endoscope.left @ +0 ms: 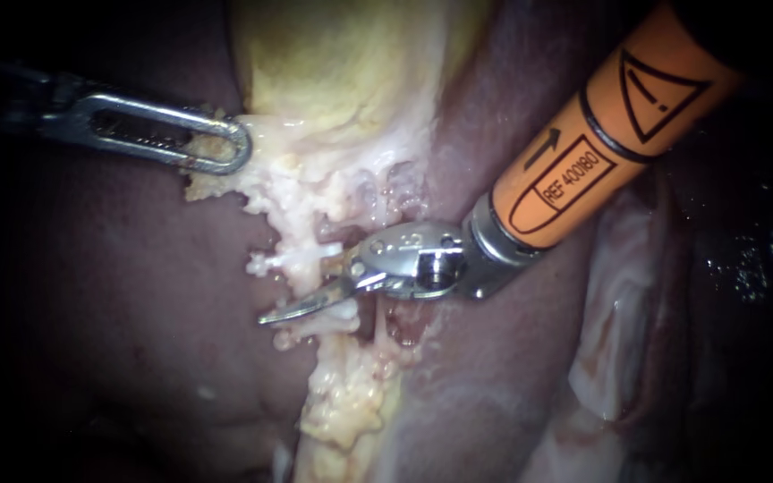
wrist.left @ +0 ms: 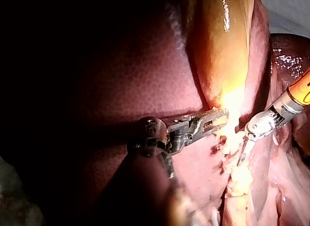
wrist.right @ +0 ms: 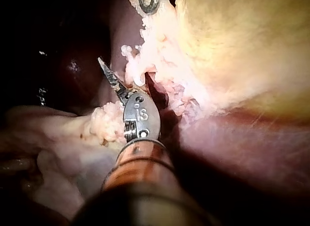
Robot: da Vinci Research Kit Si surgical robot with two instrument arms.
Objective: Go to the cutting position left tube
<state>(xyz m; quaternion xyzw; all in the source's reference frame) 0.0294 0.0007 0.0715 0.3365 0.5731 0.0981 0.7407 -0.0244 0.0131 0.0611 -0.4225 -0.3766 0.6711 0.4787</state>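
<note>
The yellow gallbladder [endoscope.left: 342, 63] lies over the dark liver [endoscope.left: 118, 295], with pale fatty tissue [endoscope.left: 315, 179] hanging below it. My left instrument [endoscope.left: 225, 148] comes in from the left, and its slotted jaws are shut on the pale tissue at the gallbladder's edge. My right instrument [endoscope.left: 301, 304], on an orange shaft, ends in thin blades. One blade points left, under a short pale tube [endoscope.left: 301, 261] and above a second strand [endoscope.left: 324, 324]. In the right wrist view the blades [wrist.right: 121, 75] stand open, with a pale strand [wrist.right: 138, 73] beside the visible blade. Which tube is the left one I cannot tell.
A clump of yellow fat [endoscope.left: 351, 402] hangs below the blades. Pale folded tissue [endoscope.left: 619, 313] lies to the right under the orange shaft. In the left wrist view my right instrument [wrist.left: 242, 153] sits just beyond the left instrument's jaws [wrist.left: 218, 119].
</note>
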